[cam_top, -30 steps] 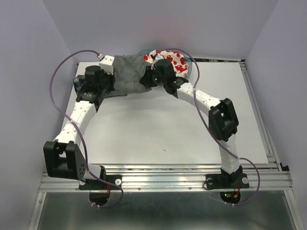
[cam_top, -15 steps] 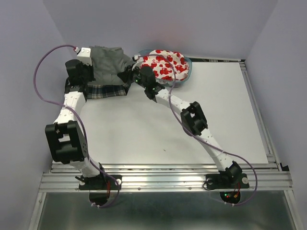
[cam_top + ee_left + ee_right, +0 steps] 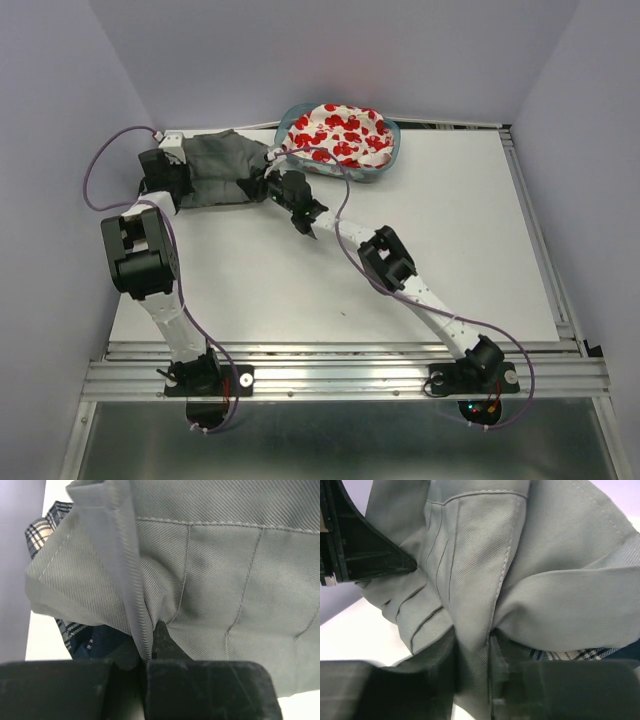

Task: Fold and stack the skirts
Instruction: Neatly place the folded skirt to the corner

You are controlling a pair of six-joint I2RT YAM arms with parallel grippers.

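**A:** Where's the grey skirt [image 3: 215, 165]?

**B:** Far left corner of the worktop [image 3: 430, 260], strung out between the two arms. It lies over the plaid skirt [image 3: 95, 642]. Only slivers of plaid show under the grey edge in the wrist views.

**A:** Left fingers [image 3: 210, 690]?

**B:** Together, pinching a fold at the grey skirt's left end, right by a stitched seam. The cloth runs straight down into the pinch.

**A:** Right fingers [image 3: 380, 690]?

**B:** Clamped on a bunched wad of the same grey skirt at its right end. They sit slightly apart with cloth filling the gap. A bit of plaid shows just beside that wad.

**A:** Is the grey one flat on the pile or lifted?

**B:** Cannot tell from the overhead view. It's creased, the pleat stitching is visible, and the top edge is rolled over on the left.

**A:** Third skirt?

**B:** The red-print skirt [image 3: 340, 135] is heaped in the teal basket [image 3: 392, 160] at the far edge, near the middle. The basket sits just beside the grey skirt's right end. Can't tell if they touch.
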